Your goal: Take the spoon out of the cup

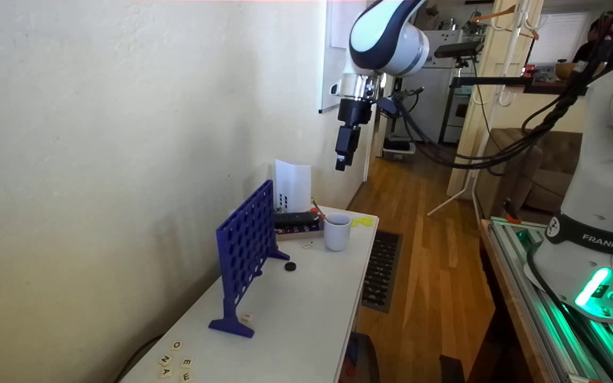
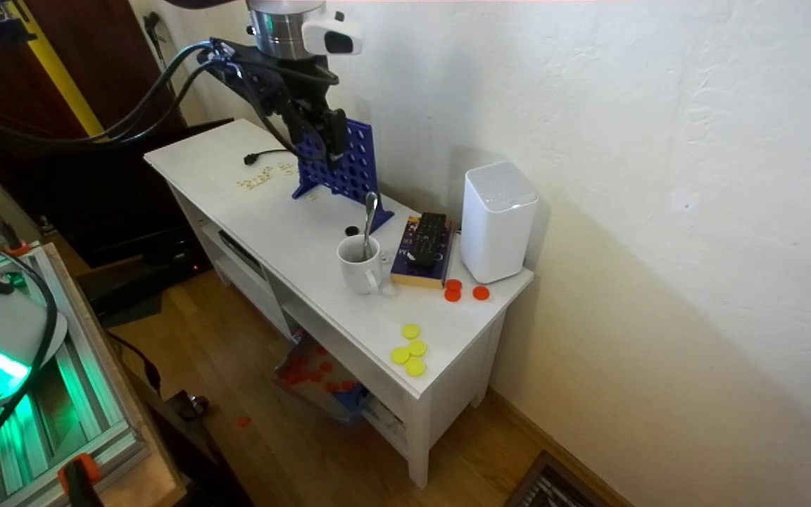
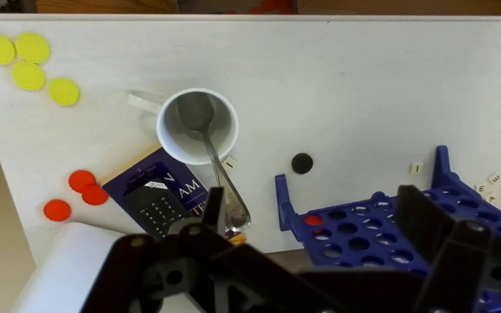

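Observation:
The white cup stands upright on the white table, and also shows in an exterior view and the wrist view. The silvery spoon rests bowl-down inside it. Its handle leans on the rim and sticks up out of the cup, tilted toward the book side. My gripper is open with nothing between its fingers. In the exterior views the gripper hangs well above the table, apart from cup and spoon. In the wrist view one finger overlaps the handle's end.
A blue grid game board stands near the wall. A book with a black remote lies beside the cup, near a tall white box. Red discs, yellow discs, a black disc and letter tiles lie around.

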Controlling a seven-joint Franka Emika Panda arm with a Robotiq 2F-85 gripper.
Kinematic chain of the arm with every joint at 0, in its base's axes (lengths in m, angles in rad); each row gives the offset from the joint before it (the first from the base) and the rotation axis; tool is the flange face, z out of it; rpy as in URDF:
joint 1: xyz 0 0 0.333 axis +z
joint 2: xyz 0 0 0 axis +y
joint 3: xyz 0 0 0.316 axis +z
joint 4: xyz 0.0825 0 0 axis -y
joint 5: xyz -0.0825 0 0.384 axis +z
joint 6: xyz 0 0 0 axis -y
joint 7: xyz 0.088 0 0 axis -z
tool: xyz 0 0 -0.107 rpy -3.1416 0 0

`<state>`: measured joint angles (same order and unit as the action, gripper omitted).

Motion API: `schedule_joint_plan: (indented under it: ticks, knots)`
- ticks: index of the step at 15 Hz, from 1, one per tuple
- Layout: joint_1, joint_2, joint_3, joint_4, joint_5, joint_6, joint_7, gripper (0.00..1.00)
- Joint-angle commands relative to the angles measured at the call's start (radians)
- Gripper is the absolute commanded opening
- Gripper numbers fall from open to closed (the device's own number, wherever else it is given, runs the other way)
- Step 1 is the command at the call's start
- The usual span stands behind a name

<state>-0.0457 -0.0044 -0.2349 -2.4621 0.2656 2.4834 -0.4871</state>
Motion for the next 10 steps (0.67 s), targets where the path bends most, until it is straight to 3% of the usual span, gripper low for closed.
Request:
schedule_joint_plan:
  ticks: [1,5,9,10]
  knots:
    - [-0.042,0.030,0.038,0.020,0.016,-0.002,-0.014,1.00]
    - [-0.048,0.065,0.043,0.051,0.024,-0.007,-0.018,1.00]
    - [-0.063,0.101,0.086,0.032,0.103,0.161,-0.109,1.00]
    - [-0.073,0.109,0.108,0.030,0.171,0.196,-0.185,1.00]
